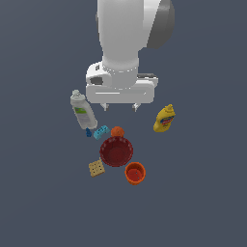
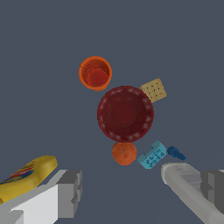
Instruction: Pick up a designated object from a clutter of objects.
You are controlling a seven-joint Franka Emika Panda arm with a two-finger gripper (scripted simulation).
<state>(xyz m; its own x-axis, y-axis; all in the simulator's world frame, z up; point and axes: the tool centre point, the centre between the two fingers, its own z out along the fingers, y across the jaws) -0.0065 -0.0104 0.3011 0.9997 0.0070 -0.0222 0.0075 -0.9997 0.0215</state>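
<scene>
The small orange ball (image 1: 117,131) lies on the floor, touching the far rim of the dark red ribbed bowl (image 1: 107,155). A light blue toy brick (image 1: 101,131) lies right beside the ball. My gripper (image 1: 120,108) is open and empty, hanging above the floor just behind the ball. In the wrist view the ball (image 2: 124,153) sits just below the bowl (image 2: 105,101), left of the brick (image 2: 152,155), ahead of my gripper (image 2: 142,192), whose jaws stand wide apart.
A white bottle with a green label (image 1: 83,111) (image 2: 188,188) leans at the exterior view's left. A yellow mustard bottle (image 1: 165,118) (image 2: 26,175) stands at its right. An orange cup (image 1: 135,173) (image 2: 95,73), a tan cracker (image 1: 96,168) (image 2: 153,90) and a small dark blue piece (image 1: 89,132) lie nearby.
</scene>
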